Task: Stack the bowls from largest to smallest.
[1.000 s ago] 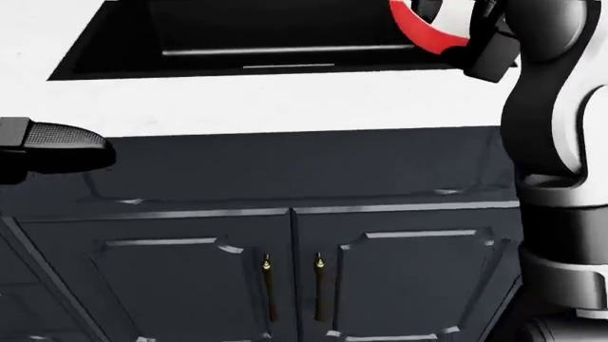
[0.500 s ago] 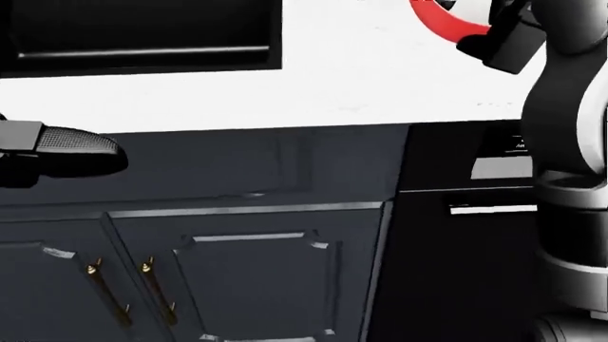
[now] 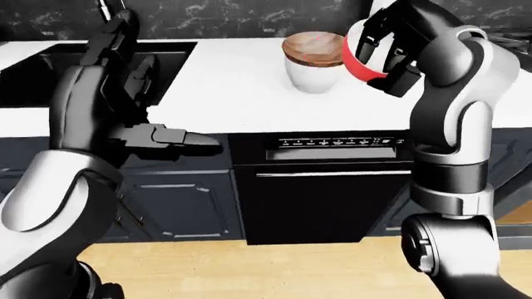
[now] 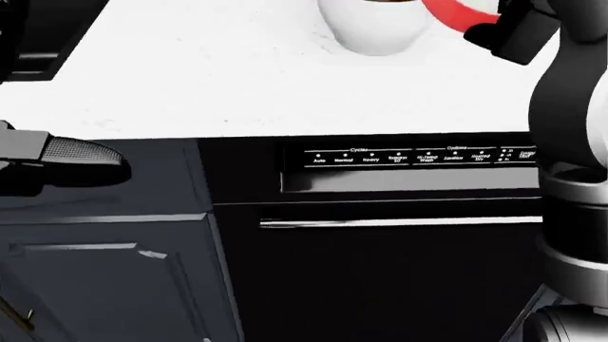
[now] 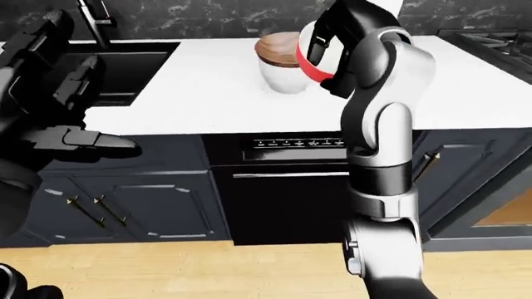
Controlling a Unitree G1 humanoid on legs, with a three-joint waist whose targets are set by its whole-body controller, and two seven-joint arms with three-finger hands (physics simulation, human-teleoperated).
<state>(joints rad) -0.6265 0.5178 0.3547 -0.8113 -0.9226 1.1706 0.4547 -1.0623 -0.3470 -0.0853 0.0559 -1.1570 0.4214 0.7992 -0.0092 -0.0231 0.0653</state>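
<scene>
Altogether we counted three bowls. One, a red bowl, sat tilted on its side in our right robot hand, whose fingers were closed round its rim, held above the white surface. Another, a white bowl with a brown bowl inside, stood upright on that surface, just beside the red one on its left in the left-eye view; we could not tell whether the two touched. Our left robot hand hung well apart from all three, below the surface edge at the left, with one finger pointing right; it held nothing, and its fingers looked spread. One black dishwasher with a single row of controls stood under the surface, and one dark sink lay at the left.
</scene>
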